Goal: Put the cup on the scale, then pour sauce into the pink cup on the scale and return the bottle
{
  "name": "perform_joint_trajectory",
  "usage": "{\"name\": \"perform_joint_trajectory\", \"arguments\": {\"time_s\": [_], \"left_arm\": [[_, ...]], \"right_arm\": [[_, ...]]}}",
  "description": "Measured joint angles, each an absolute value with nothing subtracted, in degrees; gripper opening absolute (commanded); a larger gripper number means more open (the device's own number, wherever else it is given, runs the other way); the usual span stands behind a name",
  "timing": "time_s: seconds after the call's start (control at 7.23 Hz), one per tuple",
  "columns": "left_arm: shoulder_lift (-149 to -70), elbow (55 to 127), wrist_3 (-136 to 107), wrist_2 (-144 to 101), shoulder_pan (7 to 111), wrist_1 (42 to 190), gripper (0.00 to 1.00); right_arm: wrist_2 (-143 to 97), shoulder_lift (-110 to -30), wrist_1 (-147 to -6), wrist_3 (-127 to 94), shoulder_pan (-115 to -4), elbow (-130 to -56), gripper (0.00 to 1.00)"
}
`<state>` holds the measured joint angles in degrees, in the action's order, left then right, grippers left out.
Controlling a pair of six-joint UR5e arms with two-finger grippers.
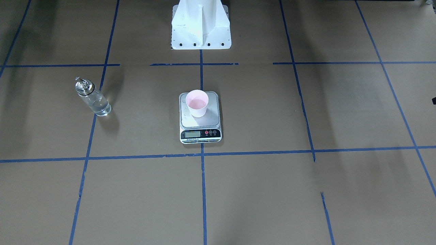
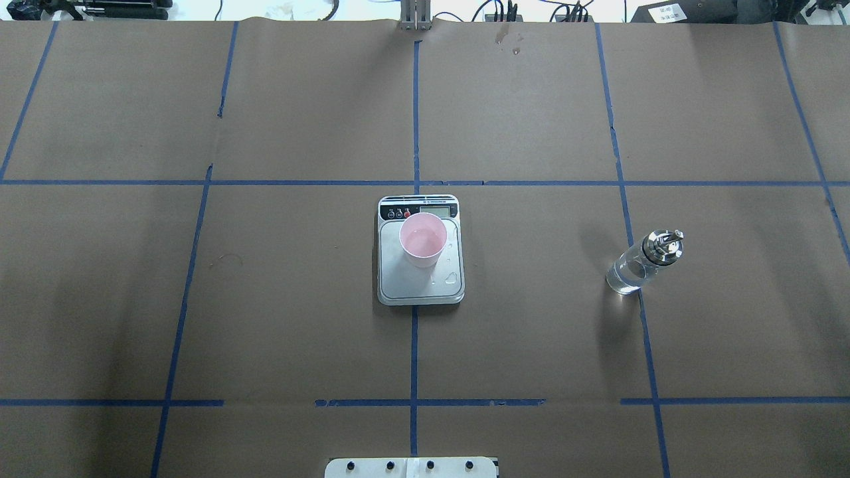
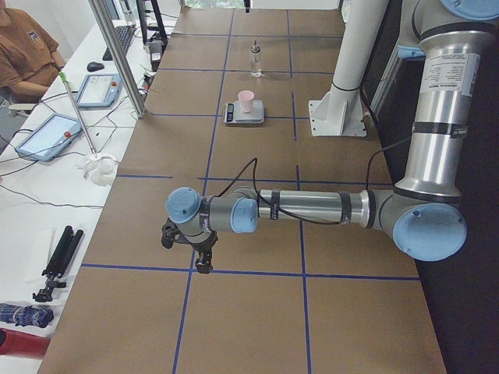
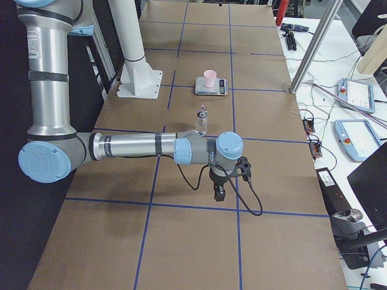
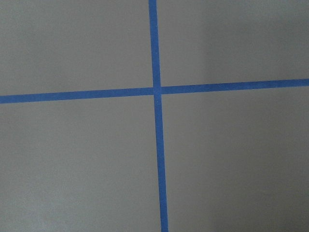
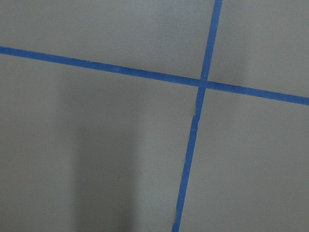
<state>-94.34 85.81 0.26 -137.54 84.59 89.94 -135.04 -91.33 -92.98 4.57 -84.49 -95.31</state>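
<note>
Pale pink cup (image 2: 422,240) stands upright on the steel-plated scale (image 2: 415,287) (nearer its display); the glass bottle (image 2: 643,261), clear sauce (image 2: 624,277) inside, stands well apart.

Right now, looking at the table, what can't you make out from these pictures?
1. Reading on the scale display: too small and blurred in every view.
2. How full the cup is: clear liquid barely shows from above.
3. Whether the left hand or right hand is open: seen only in side views; wrist cameras show just taped table.
</note>
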Motion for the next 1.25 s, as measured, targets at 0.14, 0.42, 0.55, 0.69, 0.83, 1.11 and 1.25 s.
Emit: {"name": "perform_joint_trajectory", "arguments": {"time_s": [0.14, 0.42, 0.55, 0.69, 0.83, 1.11, 1.25], "left_arm": [[-94.8, 86.0, 0.2, -137.5, 84.6, 89.9, 1.0], [-95.2, 87.1, 0.2, -137.4, 84.7, 89.7, 1.0], [-94.9, 88.1, 0.2, -137.5, 84.9, 89.6, 1.0], [-94.7, 88.8, 0.1, -137.5, 85.1, 89.5, 1.0], [-94.6, 89.0, -0.1, -137.6, 85.1, 89.6, 1.0], [-94.7, 89.2, -0.2, -137.6, 85.2, 89.6, 1.0], [-94.9, 88.9, -0.2, -137.5, 85.1, 89.7, 1.0]], "right_arm": [[-135.0, -91.4, -93.0, 4.6, -84.1, -95.3, 1.0], [-135.0, -91.6, -93.0, 4.6, -83.6, -95.3, 1.0], [-135.0, -91.7, -93.0, 4.6, -83.6, -95.3, 1.0], [-135.1, -91.9, -93.0, 4.6, -83.5, -95.3, 1.0], [-135.1, -91.9, -93.0, 4.6, -83.5, -95.3, 1.0], [-135.0, -91.9, -92.9, 4.6, -83.5, -95.2, 1.0], [-134.9, -91.9, -92.9, 4.6, -83.5, -95.1, 1.0]]}}
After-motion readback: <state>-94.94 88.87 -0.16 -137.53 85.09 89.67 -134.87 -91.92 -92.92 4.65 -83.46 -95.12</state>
